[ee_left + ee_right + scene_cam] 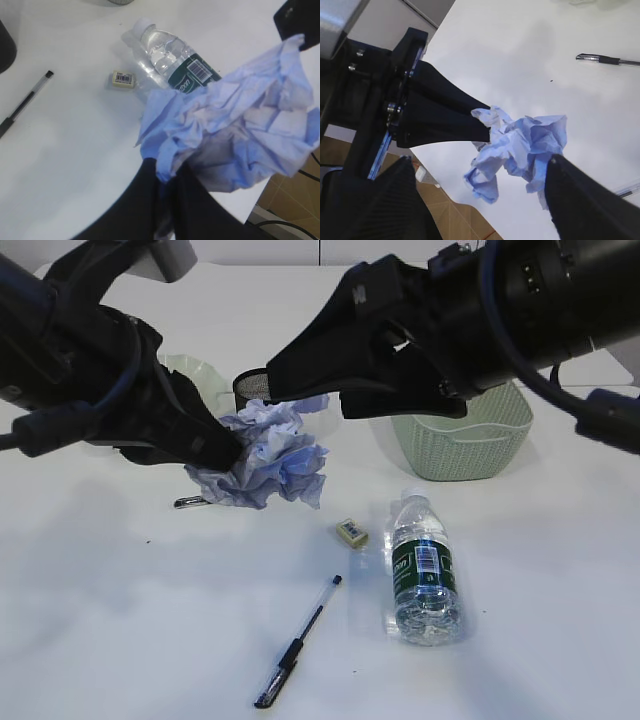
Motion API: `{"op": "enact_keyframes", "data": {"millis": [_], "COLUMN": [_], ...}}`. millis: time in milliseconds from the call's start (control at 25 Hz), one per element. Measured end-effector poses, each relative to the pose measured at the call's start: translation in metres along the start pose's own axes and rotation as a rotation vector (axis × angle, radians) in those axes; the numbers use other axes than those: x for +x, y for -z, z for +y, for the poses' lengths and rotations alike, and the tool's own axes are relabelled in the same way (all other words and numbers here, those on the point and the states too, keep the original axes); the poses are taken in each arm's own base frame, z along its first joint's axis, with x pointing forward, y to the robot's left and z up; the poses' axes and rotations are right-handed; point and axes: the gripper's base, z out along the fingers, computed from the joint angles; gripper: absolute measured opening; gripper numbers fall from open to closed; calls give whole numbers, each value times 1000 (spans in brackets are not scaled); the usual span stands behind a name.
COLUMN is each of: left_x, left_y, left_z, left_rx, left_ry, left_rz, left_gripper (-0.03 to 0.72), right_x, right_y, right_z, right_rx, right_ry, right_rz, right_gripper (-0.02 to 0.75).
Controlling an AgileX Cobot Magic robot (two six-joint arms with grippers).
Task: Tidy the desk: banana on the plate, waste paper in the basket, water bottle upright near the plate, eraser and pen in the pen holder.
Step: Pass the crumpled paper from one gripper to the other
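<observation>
My left gripper [167,172] is shut on the waste paper [240,135], a crumpled blue-white wad held above the table [270,460]. My right gripper [480,165] stands open around the far side of the wad [520,145], with one finger [580,200] touching its edge. A water bottle [425,575] lies on its side. A small eraser [351,531] sits beside the bottle's cap. One pen [298,640] lies near the front edge, and another pen [190,502] pokes out under the paper. The pale green basket [465,445] stands at the back right. The banana is hidden.
A pale plate [195,370] and a dark mesh pen holder [250,385] stand behind the two arms, mostly covered by them. My right arm [420,330] reaches across the middle from the upper right. The table's edge and brown floor show in the right wrist view.
</observation>
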Motion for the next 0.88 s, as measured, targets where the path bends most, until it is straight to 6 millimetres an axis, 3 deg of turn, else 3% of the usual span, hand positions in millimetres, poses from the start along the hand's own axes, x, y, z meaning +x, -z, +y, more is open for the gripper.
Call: {"op": "enact_keyframes", "data": {"millis": [520, 880], "left_x": [0, -3], "left_y": [-1, -1], "left_z": [0, 1], "left_rx": [0, -14], "left_ry": [1, 1], "left_rz": [2, -29], "left_gripper": [31, 29], "right_x": [0, -3], "right_y": [-26, -27], "right_z": [-17, -14], "right_rx": [-19, -71], "right_ry": [-104, -136], "right_rz": [31, -1], "right_gripper": [569, 246]}}
